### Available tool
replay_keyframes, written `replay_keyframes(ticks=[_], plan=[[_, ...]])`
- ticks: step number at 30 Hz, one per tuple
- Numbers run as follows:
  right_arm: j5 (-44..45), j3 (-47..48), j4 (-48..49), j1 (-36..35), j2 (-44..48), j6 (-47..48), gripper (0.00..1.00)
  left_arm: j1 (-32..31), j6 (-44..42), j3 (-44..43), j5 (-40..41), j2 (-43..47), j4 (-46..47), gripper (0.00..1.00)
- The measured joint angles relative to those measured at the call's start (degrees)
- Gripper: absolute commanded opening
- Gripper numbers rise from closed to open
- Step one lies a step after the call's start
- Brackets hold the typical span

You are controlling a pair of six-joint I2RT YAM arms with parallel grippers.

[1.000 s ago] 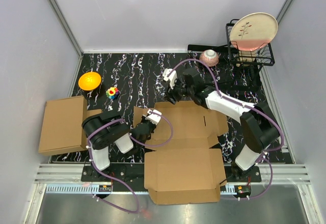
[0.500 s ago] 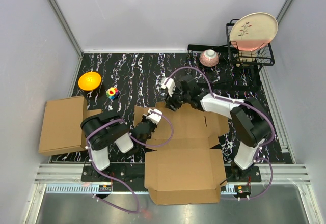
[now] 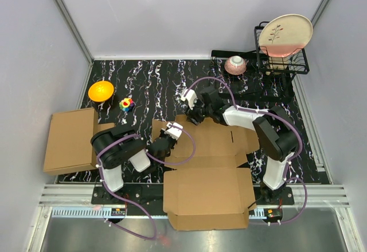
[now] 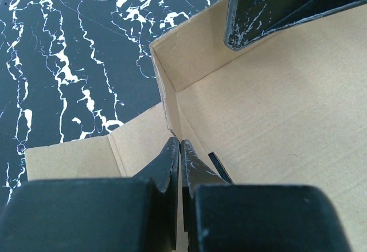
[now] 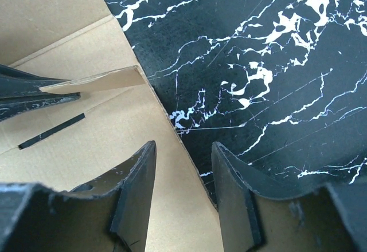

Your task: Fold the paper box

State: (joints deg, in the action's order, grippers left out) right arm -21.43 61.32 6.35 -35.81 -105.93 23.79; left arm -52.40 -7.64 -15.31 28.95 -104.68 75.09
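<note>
While the box [image 3: 215, 140] lies mid-table with its near flap past the table [image 3: 149, 83] edge, both arms attend its far-left corner.
Left gripper [image 4: 179, 143]: fingers together, tips at the foot of the raised left wall [image 4: 192, 63]; a pinch on the card cannot be confirmed. Right gripper [image 5: 182, 146]: jaws apart, straddling the far edge [image 5: 172, 123], not clamped. The step appears to be raising the far wall. The next move likely calls for the right jaws to close and lift it upright.
</note>
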Motion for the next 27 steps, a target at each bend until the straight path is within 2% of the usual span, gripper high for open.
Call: replay_keyframes(ticks=[7,14,15,19,21,24,27], plan=[[1.0,0.1,1.1,0.0,-1.0,0.0,0.34,0.0,0.0,0.0,0.0,0.0,-0.3,0.00],[1.0,0.1,1.0,-0.1,-1.0,-0.1,0.27,0.0,0.0,-0.1,0.0,0.0,-0.4,0.00],[1.0,0.1,0.9,-0.1,-1.0,-0.1,0.27,0.0,0.0,-0.1,0.1,0.0,-0.4,0.00],[1.3,-0.1,1.1,-0.3,-1.0,-0.3,0.42,0.0,-0.1,-0.1,0.1,0.1,-0.6,0.00],[1.6,-0.9,2.1,-0.6,-1.0,-0.5,0.43,0.0,0.0,-0.1,0.1,0.2,-0.7,0.00],[2.5,-1.5,3.1,-1.1,-0.9,-0.5,0.42,0.0,0.0,-0.4,0.0,0.4,-1.3,0.00],[3.1,-1.6,3.1,-1.3,-0.9,-0.4,0.34,0.0,0.2,-0.5,-0.1,0.4,-1.7,0.00]])
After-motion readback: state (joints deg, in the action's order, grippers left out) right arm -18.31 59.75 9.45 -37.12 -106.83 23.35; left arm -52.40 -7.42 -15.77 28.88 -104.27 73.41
